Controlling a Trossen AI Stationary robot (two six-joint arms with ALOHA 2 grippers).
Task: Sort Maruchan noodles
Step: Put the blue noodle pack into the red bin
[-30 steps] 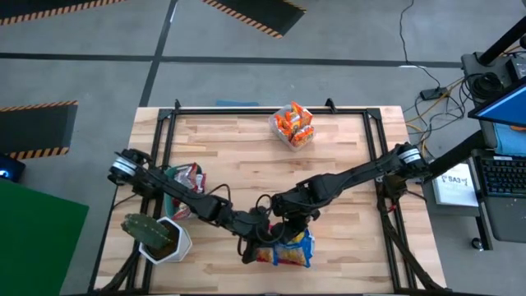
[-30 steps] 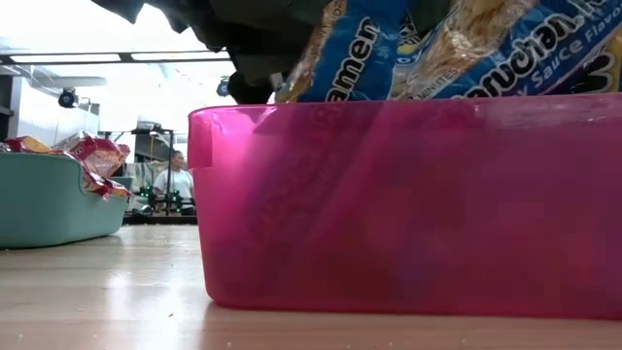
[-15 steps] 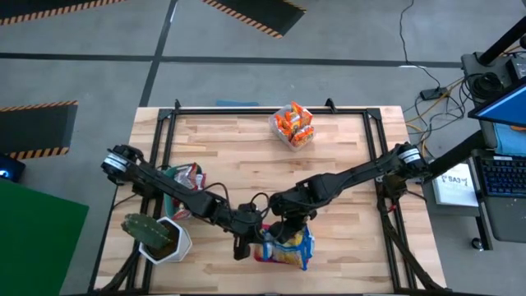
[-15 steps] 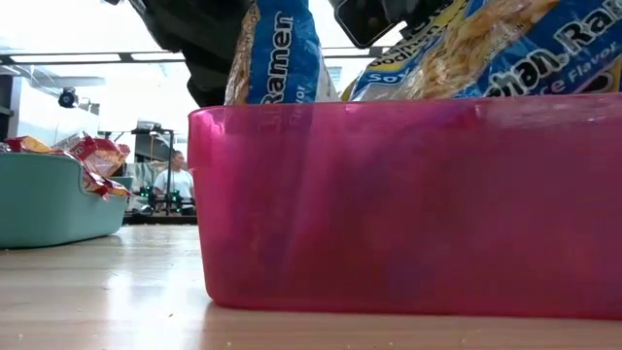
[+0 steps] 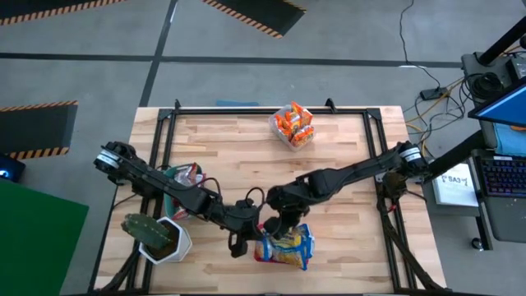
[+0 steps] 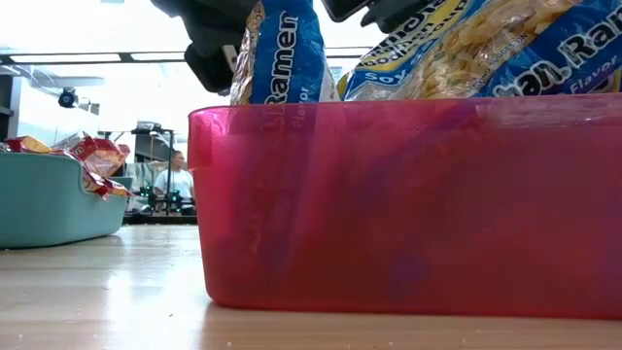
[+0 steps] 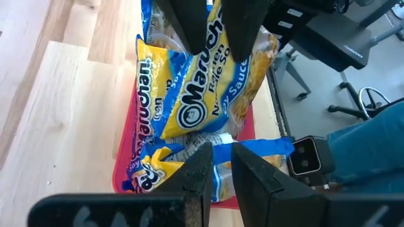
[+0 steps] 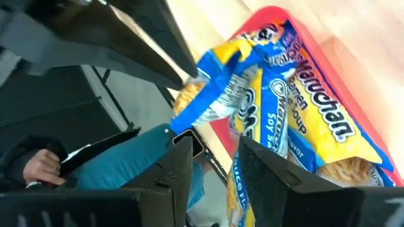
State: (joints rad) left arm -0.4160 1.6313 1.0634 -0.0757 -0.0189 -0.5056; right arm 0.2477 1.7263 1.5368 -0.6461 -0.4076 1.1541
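Several blue-and-yellow Maruchan packets [image 5: 286, 247] fill a red bin [image 6: 389, 224] near the table's near edge. My left gripper [image 5: 239, 240] is at the bin's left end, its fingers nearly closed on a packet's blue end. My right gripper [image 5: 283, 224] is over the bin from the far side, part open around a tilted packet [image 7: 208, 94]. One packet [image 6: 277, 53] stands upright at the bin's left end. Orange packets lie in a clear bin [image 5: 293, 125], and silver/red ones in a teal bin [image 5: 185, 177]. My left gripper [image 7: 219, 165] pinches the blue sealed end [image 7: 259, 148] of a packet between its two fingers, slanting down from the table's left. That end is twisted and drawn toward the fingers [image 8: 189, 79]; the rest of the packet lies in the red bin. My right gripper [image 8: 218, 161] has the upper end [image 7: 216, 28] of a blue-and-yellow packet between its two fingers [image 7: 189, 19], slanting down from the far side. The packet stands tilted, with its lower end among the other packets in the bin.
A potted cactus [image 5: 152, 234] stands at the near left corner, close beside my left arm. The teal bin [image 6: 44, 199] is on the left and the clear bin at the far edge. Bare wood lies between them. A person's arm shows beyond the table in the right wrist view.
My left gripper has drawn back toward the table's left, from over the bin to its left end. The packet at that end has gone from leaning to upright. The packets under my right gripper have sunk a little lower into the red bin.
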